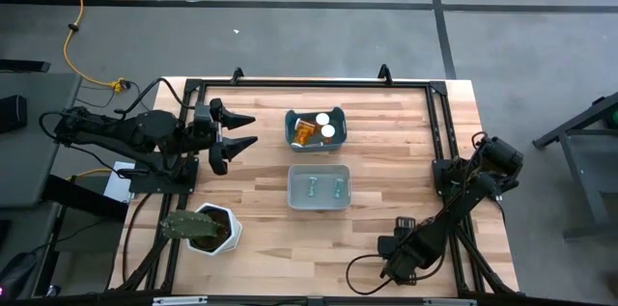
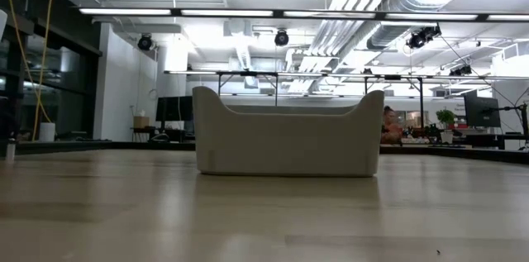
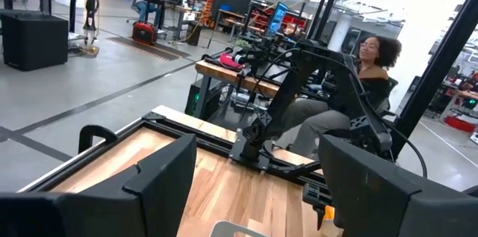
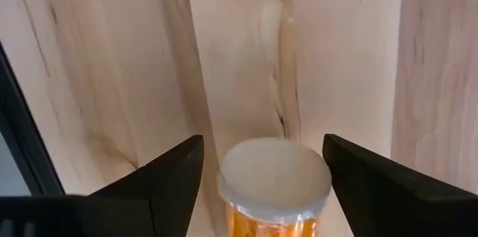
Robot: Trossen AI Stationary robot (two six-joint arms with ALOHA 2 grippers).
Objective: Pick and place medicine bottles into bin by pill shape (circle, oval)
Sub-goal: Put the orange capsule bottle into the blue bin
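Start at the right gripper [image 4: 261, 173]. You see it low over the worktop [image 1: 386, 142] near the front right corner, its two dark fingers [image 4: 160, 177] spread wide. An orange medicine bottle [image 4: 274, 185] with a white cap stands between them; neither finger touches the cap, so the gripper is open and not gripping. In the high view the arm folds down over this spot and hides the bottle.

Next, check the left gripper [image 1: 237, 139]. It hangs at the left side of the worktop, pointing toward the centre, with its fingers [image 1: 235, 120] clearly apart and nothing between them.

Move outward to the two bins at the middle of the worktop. The blue bin [image 1: 316, 129] lies nearer the rear edge and holds orange bottles [image 1: 305, 133] with two white caps [image 1: 327, 131] showing. The grey bin [image 1: 319, 187] sits just in front of it and holds two small greenish bottles [image 1: 312, 186], lying side by side. In the low view you see one bin's pale side wall [image 2: 289, 142] standing on the wood.

A white hexagonal plant pot [image 1: 214, 228] stands at the front left corner. A person [image 3: 351, 95] sits beyond the worktop in the left wrist view.
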